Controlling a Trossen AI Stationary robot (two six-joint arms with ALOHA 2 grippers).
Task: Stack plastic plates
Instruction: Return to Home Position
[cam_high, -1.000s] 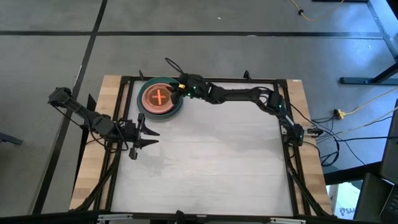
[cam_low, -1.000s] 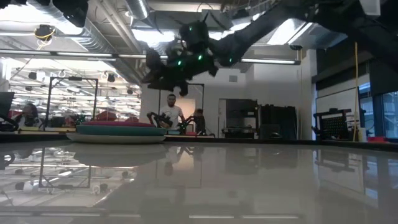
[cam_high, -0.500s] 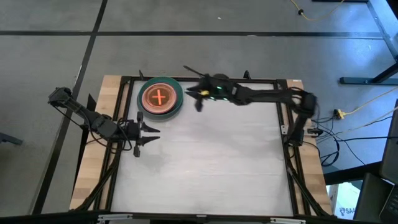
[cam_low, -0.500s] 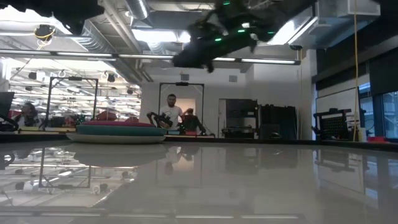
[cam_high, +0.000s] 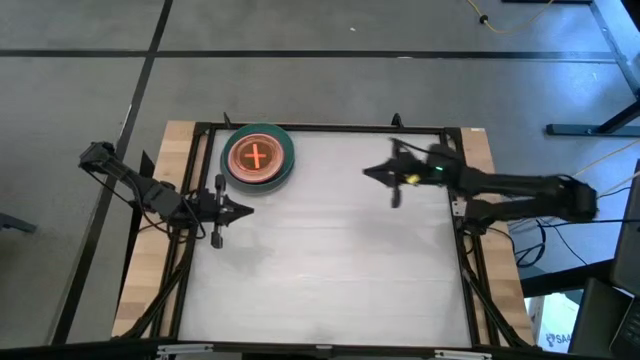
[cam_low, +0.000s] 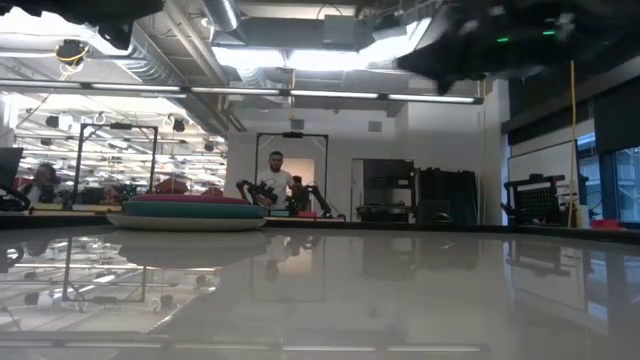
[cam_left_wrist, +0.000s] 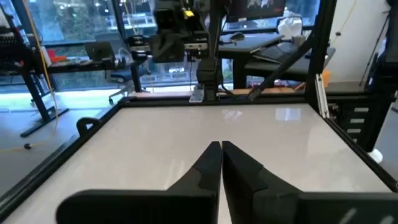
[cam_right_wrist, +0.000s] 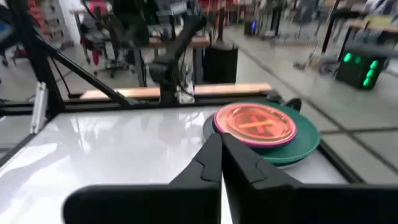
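Note:
The plastic plates stand in one stack (cam_high: 257, 158) at the table's far left. A large teal plate shows at the outside, a magenta rim within it, and an orange disc with a red cross on top. In the low view the stack (cam_low: 188, 212) rests on a grey bottom plate. It also shows in the right wrist view (cam_right_wrist: 261, 127). My right gripper (cam_high: 368, 172) is shut and empty, above the table's far right part and pointing toward the stack (cam_right_wrist: 219, 138). My left gripper (cam_high: 243, 210) is shut and empty near the left edge, a little nearer than the stack (cam_left_wrist: 221, 146).
A black frame (cam_high: 330, 128) runs round the white table top. The wide middle and near part of the table (cam_high: 330, 270) shows no objects. People and desks show in the room beyond the far edge (cam_low: 275, 180).
My right gripper has drawn back from the stack toward the table's right edge, high above the table. My left gripper has shut its fingers and stayed near the left edge. The stack has not moved.

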